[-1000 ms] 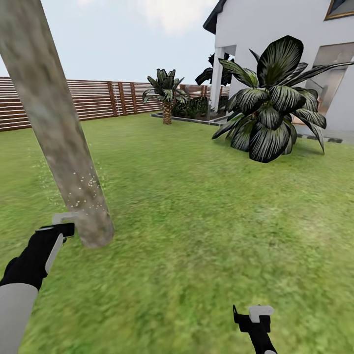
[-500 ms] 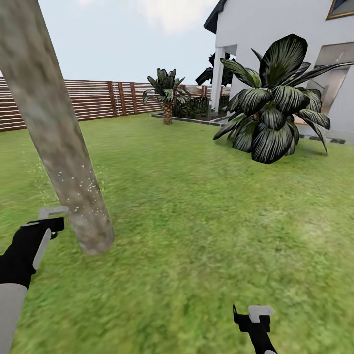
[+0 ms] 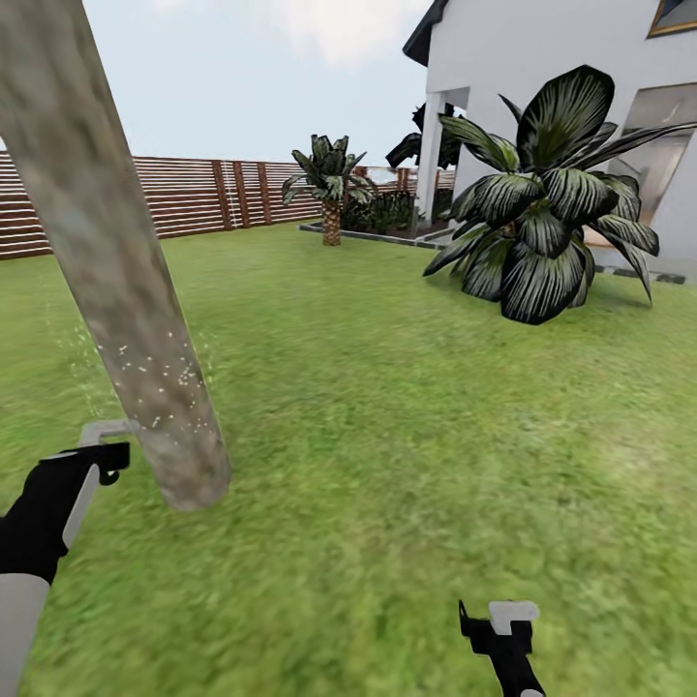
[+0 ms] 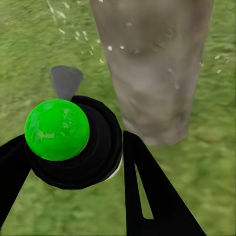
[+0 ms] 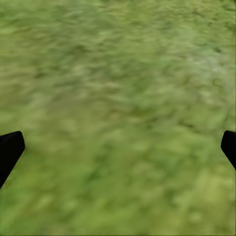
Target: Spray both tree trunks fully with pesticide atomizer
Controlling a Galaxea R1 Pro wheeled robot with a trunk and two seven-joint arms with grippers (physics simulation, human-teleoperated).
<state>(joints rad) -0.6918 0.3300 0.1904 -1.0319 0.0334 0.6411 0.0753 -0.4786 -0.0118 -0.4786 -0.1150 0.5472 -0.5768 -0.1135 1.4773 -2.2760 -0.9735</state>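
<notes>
One thick tree trunk (image 3: 116,281) leaned across the near left of the lawn (image 3: 407,416), pale and mottled, its base planted in the grass just to the right of the left gripper (image 3: 106,455). White specks dotted the lower bark and the air around it. Further off, a big dark-leaved plant (image 3: 542,213) spread before the white house (image 3: 552,68) on the right, a small palm (image 3: 329,189) stood beyond it, and a brown slatted fence (image 3: 194,198) closed the far side.

Up close from the left wrist, the atomizer (image 4: 73,142) sat clamped between the two black fingers (image 4: 152,191), a black round body topped by a bright green ball, a grey nozzle pointing toward the grass beside the trunk's foot (image 4: 152,73). From the head camera that bottle was mostly hidden behind the hand; the pale grey piece that poked out toward the tree was part of the gripper.

The right gripper (image 3: 499,629) hung low at the near right, well apart from the tree. Its wrist camera showed its fingertips (image 5: 11,147) spread wide at either edge, with plain grass (image 5: 118,113) between them.
</notes>
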